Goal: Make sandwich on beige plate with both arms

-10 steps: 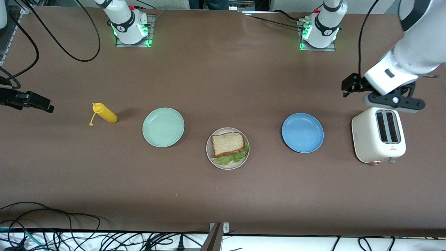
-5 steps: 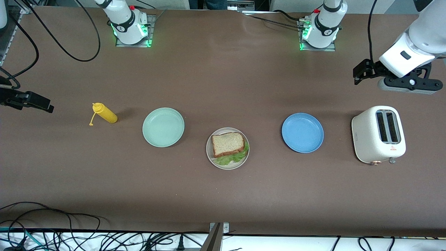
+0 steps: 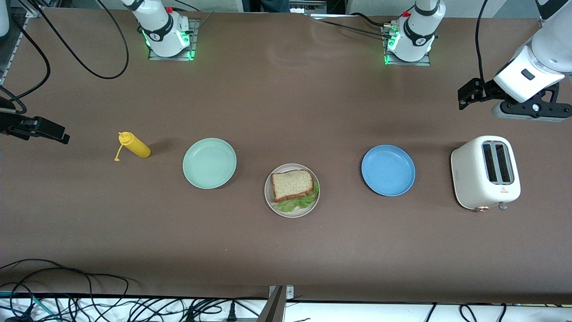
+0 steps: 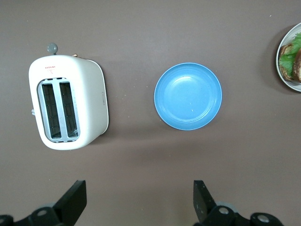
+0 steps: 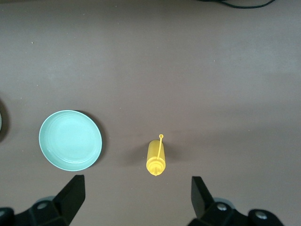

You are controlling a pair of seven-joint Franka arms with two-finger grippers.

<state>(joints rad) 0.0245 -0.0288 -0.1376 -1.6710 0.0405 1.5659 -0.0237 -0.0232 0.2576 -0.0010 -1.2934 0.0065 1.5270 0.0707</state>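
The front camera sat high over the brown counter [image 3: 286, 250], looking steeply down from its six o'clock edge toward the arm bases at twelve, and took in the whole surface. The left wrist camera looked straight down from well above, past the left tool [image 4: 139, 188], on the white two-slot toaster [image 4: 68, 103] and round blue plate [image 4: 188, 96], seen at three o'clock in the front view. The right wrist camera looked down past the right tool [image 5: 137, 182] on the round mint-green plate [image 5: 70, 140] and yellow squeeze bottle [image 5: 156, 157], at nine o'clock there.

Bright, even light overhead; soft short shadows hug the toaster [image 4: 68, 102] and bottle [image 5: 156, 157] below each hand. Everything sharp, no glare.
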